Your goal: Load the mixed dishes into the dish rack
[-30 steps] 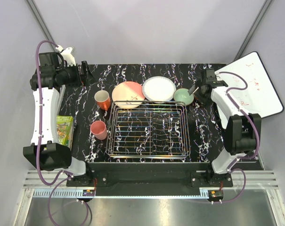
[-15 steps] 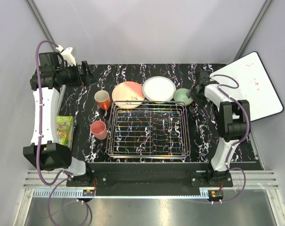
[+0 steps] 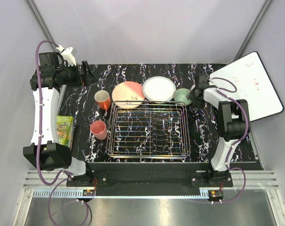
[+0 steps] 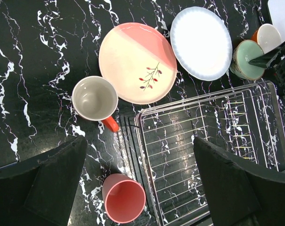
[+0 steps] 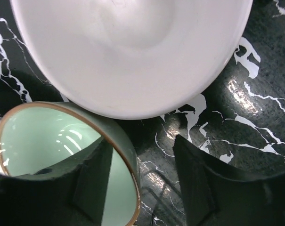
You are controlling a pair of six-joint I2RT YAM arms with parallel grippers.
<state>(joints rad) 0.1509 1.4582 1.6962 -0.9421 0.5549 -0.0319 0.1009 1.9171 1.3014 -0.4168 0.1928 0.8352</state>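
The dish rack (image 3: 108, 136) stands mid-table with nothing in it. Behind it lie the pink-and-peach plate (image 3: 128, 94), the white plate (image 3: 158, 88) and the pale green bowl (image 3: 181, 96). The orange mug (image 3: 102, 100) and the pink mug (image 3: 98, 129) stand left of the rack. My right gripper (image 5: 141, 155) straddles the green bowl's (image 5: 43, 141) right rim, one finger inside and one outside, open with a gap at the outer wall. The orange bowl's white inside (image 5: 128, 47) sits just beyond. My left gripper (image 4: 141, 188) hangs open high at the table's back left, behind the orange mug.
A green book (image 3: 64, 130) lies at the table's left edge. A whiteboard (image 3: 253, 84) leans at the right, beyond the right arm. The orange bowl touches or nearly touches the green bowl.
My right gripper has moved left onto the green bowl's rim and its jaws have narrowed. The left arm has not moved.
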